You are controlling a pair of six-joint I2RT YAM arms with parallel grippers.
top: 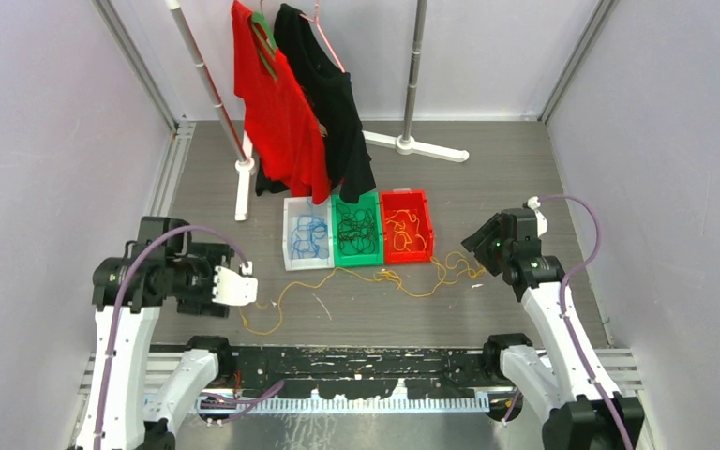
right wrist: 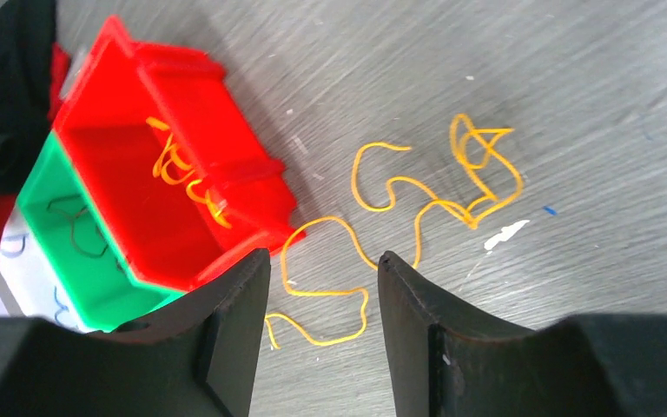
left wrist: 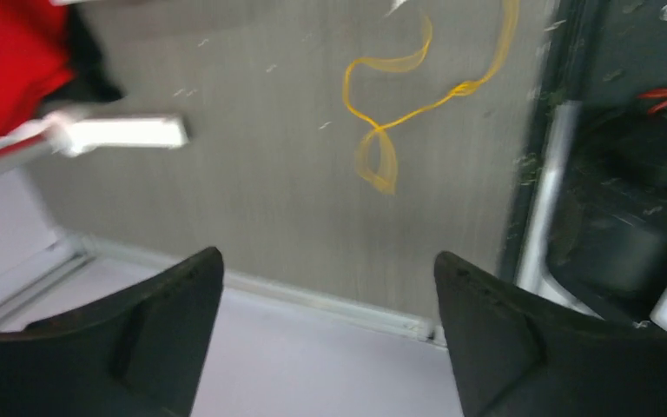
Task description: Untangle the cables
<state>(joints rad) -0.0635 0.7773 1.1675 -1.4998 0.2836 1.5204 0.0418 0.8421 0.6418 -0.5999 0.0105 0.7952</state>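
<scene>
Hovering my left pincer (left wrist: 326, 261) and right pincer (right wrist: 321, 261), both parted and empty, I see the thin yellow-orange cable (top: 386, 275) lying left-to-right across the grey desk (top: 525, 187) in front of the red plastic bin (top: 406, 259), its tangled end nearer the right, its looped tail by the left.

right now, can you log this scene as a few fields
white bin: blue cables inside
green bin: black cables inside
red bin: some yellow cables inside
loose yellow cable: strung across the table in front of the bins, partly knotted
left jaws: open, empty
right jaws: open, empty
behind the bins: red shirt and black shirt hanging on a rack
</scene>
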